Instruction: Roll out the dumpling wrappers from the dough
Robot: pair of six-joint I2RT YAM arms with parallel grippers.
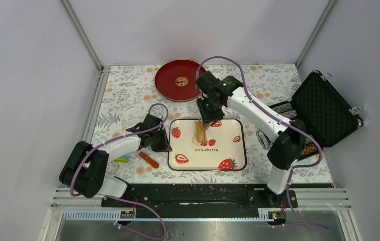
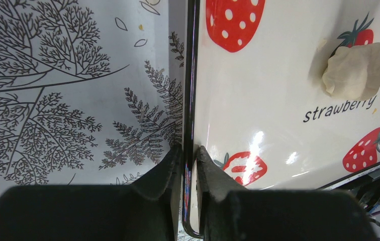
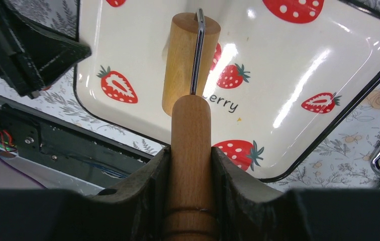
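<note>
A lumpy piece of pale dough (image 2: 355,71) lies on the white strawberry tray (image 1: 233,155) just above the printed word; it is irregular, not a flat round dumpling wrapper. My right gripper (image 1: 208,119) (image 3: 191,150) is shut on the handle of a wooden roller (image 3: 185,55), whose barrel (image 1: 199,131) hangs over the tray's middle and hides the dough in the right wrist view. My left gripper (image 1: 164,140) (image 2: 190,149) is shut on the tray's black left rim (image 2: 192,90), one finger on each side.
A red plate (image 1: 170,85) with a small tan round mark at its centre sits behind the tray. An open black case (image 1: 323,108) stands at the right. An orange stick (image 1: 149,159) and a small coloured block (image 1: 121,158) lie left of the tray.
</note>
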